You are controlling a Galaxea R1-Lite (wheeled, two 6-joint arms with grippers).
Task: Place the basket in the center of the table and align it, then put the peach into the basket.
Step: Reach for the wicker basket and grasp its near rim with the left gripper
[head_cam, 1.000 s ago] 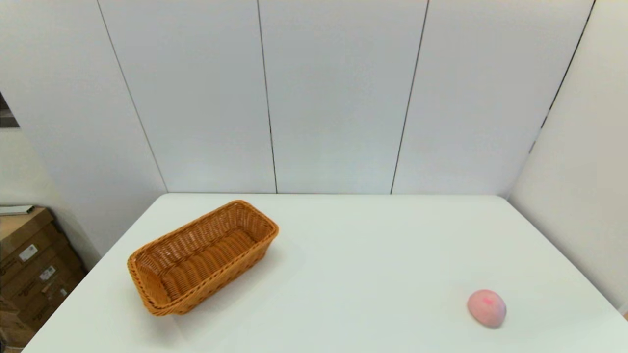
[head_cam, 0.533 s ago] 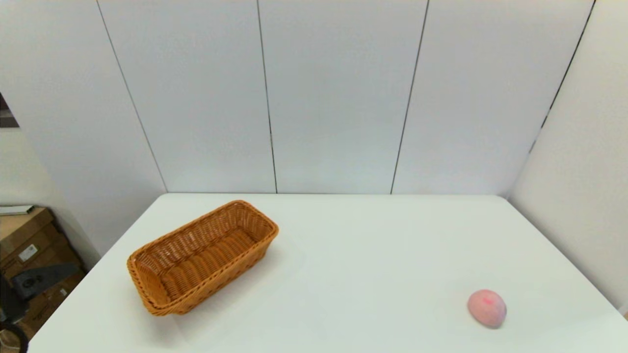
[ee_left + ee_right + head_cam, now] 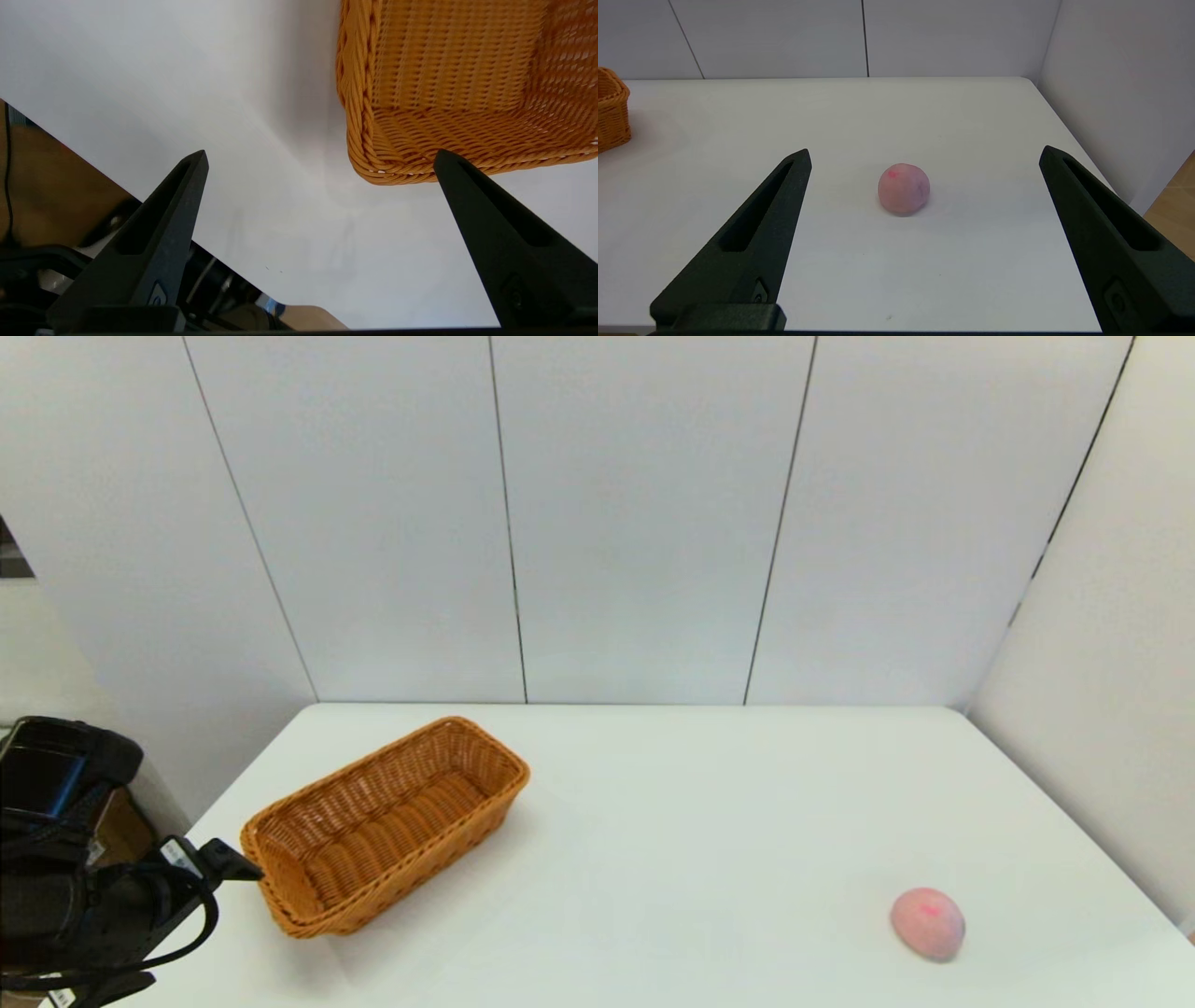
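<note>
Wicker, orange-brown and braided at the rim, the basket (image 3: 385, 828) sits empty on the left part of the white surface (image 3: 672, 821), skewed so its long axis runs diagonally rather than square to the edges — neither centred nor aligned. The peach (image 3: 926, 922) lies well apart from it, on the near right part of the surface. The step in hand looks like the first one, reaching for the basket: the left pincer (image 3: 320, 168) hangs beside the basket's near-left end with its jaws spread wide and nothing between them, one fingertip overlapping the basket's corner in the left wrist view, though I cannot tell whether it touches. In the head view the left arm shows at the lower left edge, its tip just beside the basket's rim. The right pincer (image 3: 924, 156) is out of the head view; its own camera shows it held well above the surface, jaws wide apart and empty, with the peach ahead of them. My guess is that the next move calls for closing on the end rim or wall, then dragging and turning the basket toward the middle — a one-sided grip may let it pivot. A pale sticker on the left arm carries print too small to read; no brand is legible anywhere.
</note>
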